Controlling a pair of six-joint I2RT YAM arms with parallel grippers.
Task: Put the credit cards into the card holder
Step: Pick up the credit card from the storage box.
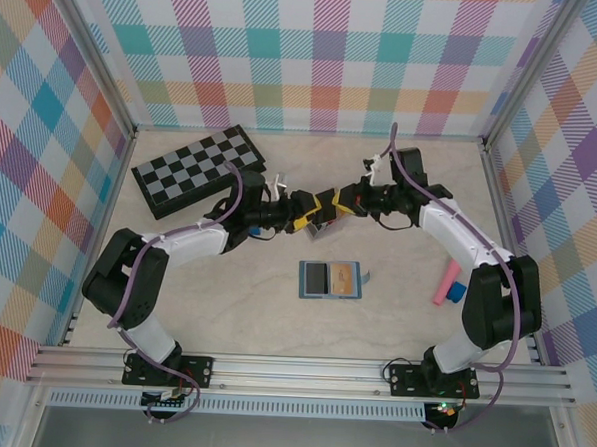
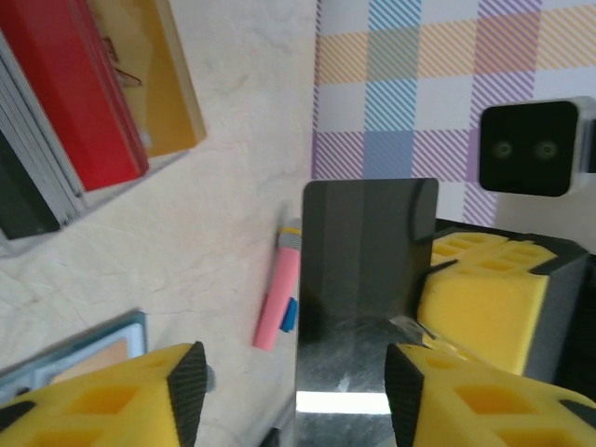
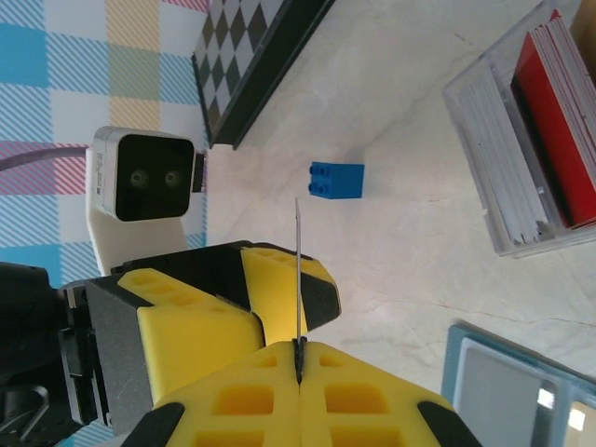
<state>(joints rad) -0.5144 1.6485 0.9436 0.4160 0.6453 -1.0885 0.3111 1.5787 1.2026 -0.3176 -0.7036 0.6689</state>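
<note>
Right wrist view: the right hand (image 3: 300,349) was seen with its yellow pads pressed tight on a thin black rectangular plastic card (image 2: 368,261). The card was held edge-on and upright, apparently so that it could be passed across. The left hand (image 2: 293,377) was found half-spread about that card, with a gap showing at its 9 o'clock finger, so no grip was judged made. Both hands were raised over the middle of the cream counter (image 1: 244,301).

The small light-grey slotted card holder (image 3: 484,158) was seen on the counter at 2 o'clock in that view. One red plastic card (image 3: 559,130) and one yellow card (image 2: 158,74) were counted in it. One pink stick (image 1: 444,281) was seen at 4 o'clock of the hands, beside one small blue cube (image 3: 337,179). One blue-grey wallet (image 1: 330,281) and one chessboard (image 1: 199,170) were also counted.
</note>
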